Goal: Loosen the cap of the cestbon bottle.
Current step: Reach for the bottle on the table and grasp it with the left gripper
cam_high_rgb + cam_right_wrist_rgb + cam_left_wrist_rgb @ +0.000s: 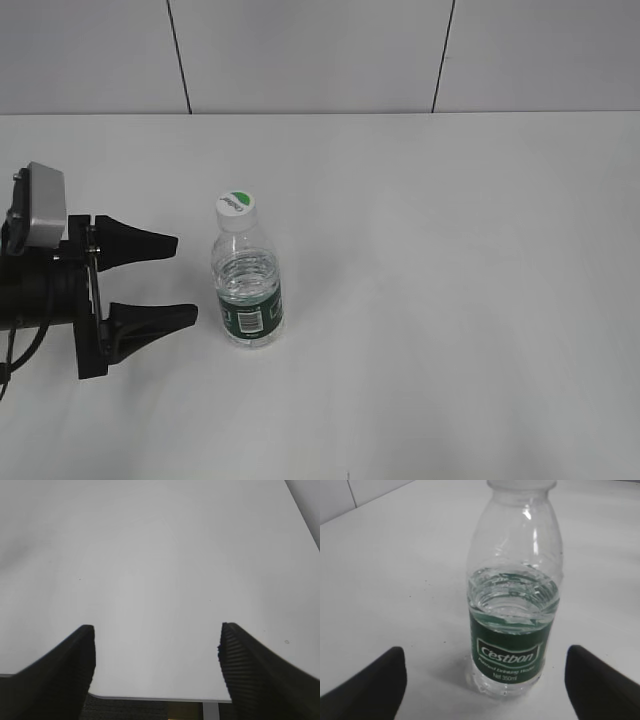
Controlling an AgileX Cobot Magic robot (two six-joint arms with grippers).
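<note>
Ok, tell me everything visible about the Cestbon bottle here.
The cestbon bottle is small, clear plastic, partly filled with water, with a dark green label band showing a white barcode patch. Its white cap with a green mark is on. It stands upright on the white table; nothing touches it, the left gripper open beside it.

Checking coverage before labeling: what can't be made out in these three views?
- cap: lettering too small in the exterior view; cut off by the top edge in the left wrist view.
- cestbon bottle: absent from the right wrist view, which shows only bare table.
- right gripper: outside the exterior view.
- left gripper: its arm runs off the exterior view's left edge.
- Whether the cap is tight or loose: not visible anywhere.
</note>
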